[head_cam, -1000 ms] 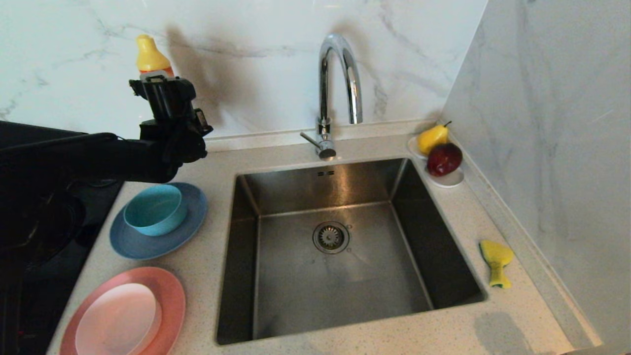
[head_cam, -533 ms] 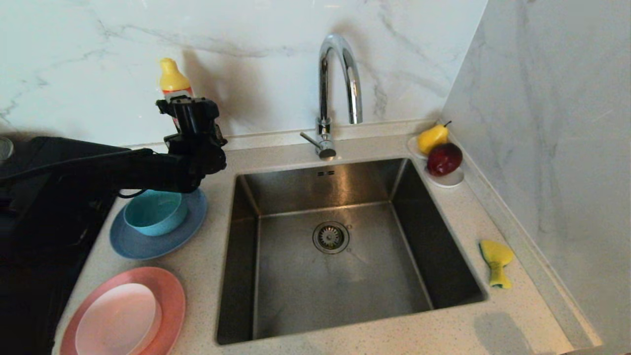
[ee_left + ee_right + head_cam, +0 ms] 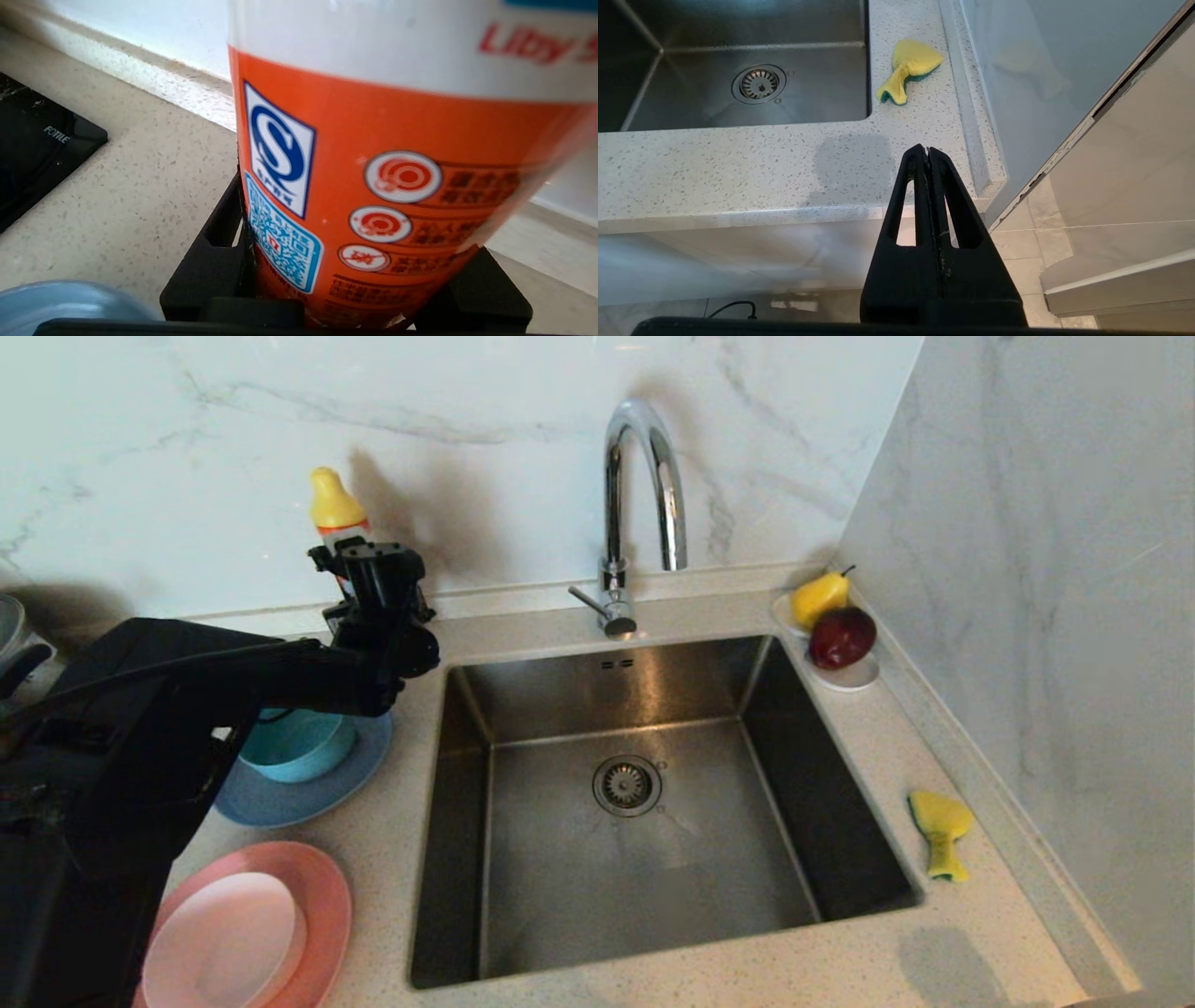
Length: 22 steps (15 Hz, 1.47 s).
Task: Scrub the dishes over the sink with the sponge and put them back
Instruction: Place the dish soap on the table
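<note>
The left gripper [image 3: 359, 574] stands at the back left of the counter, clamped round the body of the orange detergent bottle [image 3: 373, 177], whose yellow cap rises above it against the marble wall; in the left wrist view the bottle fills the space between the two black fingers [image 3: 219, 261]. Below and in front of that arm sit the dishes: the teal bowl [image 3: 308, 747] inside the blue-grey plate [image 3: 289, 793], and nearer the front edge the pale pink dish [image 3: 224, 943] on the salmon-pink plate [image 3: 327, 896]. To their right is the sink [image 3: 840, 840], empty apart from its drain strainer [image 3: 626, 785]. The sponge [image 3: 939, 831] lies beyond the sink, on the narrow strip of counter between the basin's right rim and the side wall, its long axis running roughly front to back, the wider end toward the back wall and the pinched tail toward the front. So the whole basin lies between the sponge and the left gripper, which is already occupied. The right gripper [image 3: 928, 150] is parked above the counter's front edge with its fingers pressed together; the sponge lies ahead of it and below it, past a damp patch on the counter. By my reading the right arm is far the nearer and the natural one to fetch it, reaching down and forward along the sponge's length
</note>
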Tool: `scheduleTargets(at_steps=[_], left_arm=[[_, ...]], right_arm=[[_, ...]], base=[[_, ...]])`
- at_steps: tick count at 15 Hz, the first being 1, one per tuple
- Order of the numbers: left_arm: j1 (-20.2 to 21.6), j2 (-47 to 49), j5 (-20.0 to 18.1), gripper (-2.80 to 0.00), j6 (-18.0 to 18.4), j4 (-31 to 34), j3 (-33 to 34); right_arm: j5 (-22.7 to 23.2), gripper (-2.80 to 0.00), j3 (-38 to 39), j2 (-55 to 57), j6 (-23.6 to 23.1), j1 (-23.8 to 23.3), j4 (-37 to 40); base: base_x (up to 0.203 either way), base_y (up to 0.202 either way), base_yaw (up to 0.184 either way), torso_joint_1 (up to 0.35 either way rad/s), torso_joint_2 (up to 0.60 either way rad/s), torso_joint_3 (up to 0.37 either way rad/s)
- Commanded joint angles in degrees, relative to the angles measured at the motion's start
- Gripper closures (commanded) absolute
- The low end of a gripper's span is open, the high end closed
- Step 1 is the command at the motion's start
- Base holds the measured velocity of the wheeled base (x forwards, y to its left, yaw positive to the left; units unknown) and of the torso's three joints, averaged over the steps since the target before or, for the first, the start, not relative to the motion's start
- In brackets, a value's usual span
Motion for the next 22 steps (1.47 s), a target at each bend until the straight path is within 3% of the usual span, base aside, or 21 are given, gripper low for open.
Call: scheduleTargets(at_steps=[1, 4, 19, 20, 22], left_arm=[[0.0, 2.6, 0.2, 0.00, 0.1, -0.7, -1.4], [0.1, 4.4, 0.3, 0.00, 0.3, -0.9, -4.8], [1.8, 5.7, 0.4, 0.00, 0.5, -2.4, -4.9], [1.8, 5.7, 0.4, -2.80, 0.4, -2.4, -4.9], [1.8, 5.1, 0.4, -2.80, 0.0, -2.4, -4.7]], right_arm=[[0.0, 0.00, 0.0, 0.0, 0.0, 0.1, 0.0], [0.0, 0.00, 0.0, 0.0, 0.0, 0.0, 0.0], [0.0, 0.00, -0.1, 0.0, 0.0, 0.0, 0.0], [0.0, 0.00, 0.0, 0.0, 0.0, 0.0, 0.0], [0.0, 0.00, 0.0, 0.0, 0.0, 0.0, 0.0]], base=[[0.000, 0.000, 0.000, 0.000, 0.00, 0.000], [0.000, 0.000, 0.000, 0.000, 0.00, 0.000], [0.000, 0.000, 0.000, 0.000, 0.00, 0.000], [0.000, 0.000, 0.000, 0.000, 0.00, 0.000], [0.000, 0.000, 0.000, 0.000, 0.00, 0.000]])
